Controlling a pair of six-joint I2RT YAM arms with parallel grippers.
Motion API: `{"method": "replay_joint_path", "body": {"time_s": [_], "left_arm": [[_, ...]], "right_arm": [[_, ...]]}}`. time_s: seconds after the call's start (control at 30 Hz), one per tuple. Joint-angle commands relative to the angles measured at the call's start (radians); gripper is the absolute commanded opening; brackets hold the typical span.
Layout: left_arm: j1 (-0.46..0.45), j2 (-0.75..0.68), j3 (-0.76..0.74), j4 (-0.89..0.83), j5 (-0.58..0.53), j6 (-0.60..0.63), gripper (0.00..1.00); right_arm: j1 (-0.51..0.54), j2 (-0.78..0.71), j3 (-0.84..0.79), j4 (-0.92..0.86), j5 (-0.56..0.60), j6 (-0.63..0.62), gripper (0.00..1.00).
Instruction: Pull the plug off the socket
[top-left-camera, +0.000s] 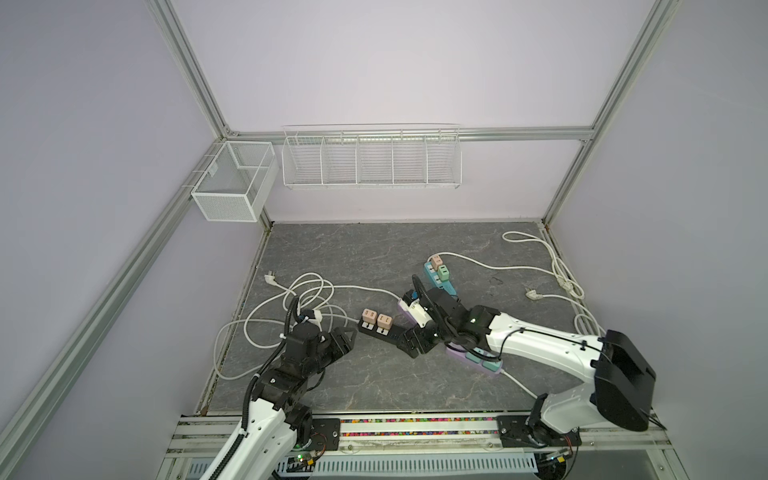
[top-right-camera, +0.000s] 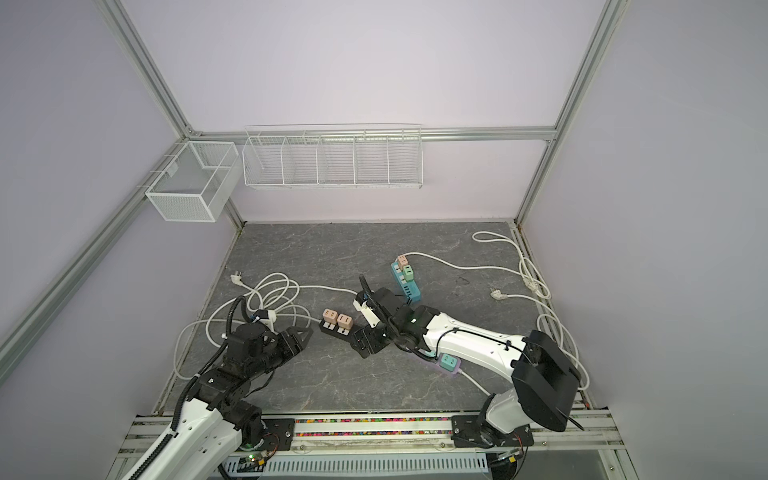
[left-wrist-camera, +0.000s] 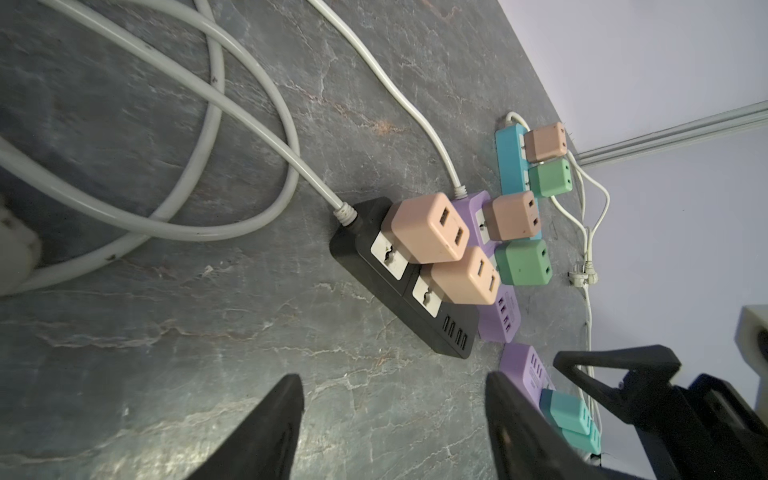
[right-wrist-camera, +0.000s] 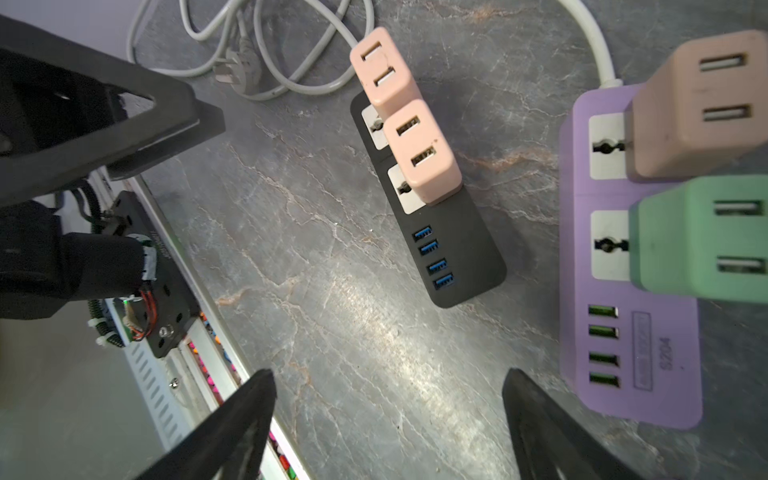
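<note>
At centre, black strip (top-left-camera: 390, 333) diag, cord end (top-left-camera: 347, 317) left, pink plugs (top-left-camera: 384, 321) upright

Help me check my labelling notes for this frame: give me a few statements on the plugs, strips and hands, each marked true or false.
1. Two pink plugs sit in the black strip. True.
2. The left hand grips a pink plug. False: it is open and empty, short of the black strip.
3. The purple strip beside the black one carries a tan plug and a green plug. True.
4. The right hand is shut on a white cable. False: it is open and holds nothing.
5. The blue strip has no plugs. False: two plugs stand in it, one pink and one green.
</note>
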Motion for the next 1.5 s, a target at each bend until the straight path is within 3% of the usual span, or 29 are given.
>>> {"method": "replay_joint_path", "body": {"time_s": [0.0, 0.53, 0.77, 1.17, 1.47], "left_arm": [[-0.01, 0.035, -0.003, 0.07, 0.028, -0.014, 0.68], [-0.029, 0.158, -0.013, 0.196, 0.014, -0.017, 0.65], [-0.029, 0.19, -0.013, 0.223, 0.022, -0.019, 0.64], [-0.029, 0.129, -0.006, 0.094, 0.0, -0.007, 0.64], [-0.029, 0.041, -0.021, -0.013, -0.03, -0.034, 0.64]], "right_arm": [[0.004, 0.051, 0.025, 0.038, 0.059, -0.032, 0.89], [0.017, 0.275, 0.144, 0.044, 0.164, -0.151, 0.88], [0.021, 0.318, 0.147, 0.071, 0.123, -0.169, 0.88], [0.094, 0.338, 0.137, 0.062, 0.132, -0.19, 0.88], [0.207, 0.329, 0.149, 0.067, 0.156, -0.116, 0.89]]}}
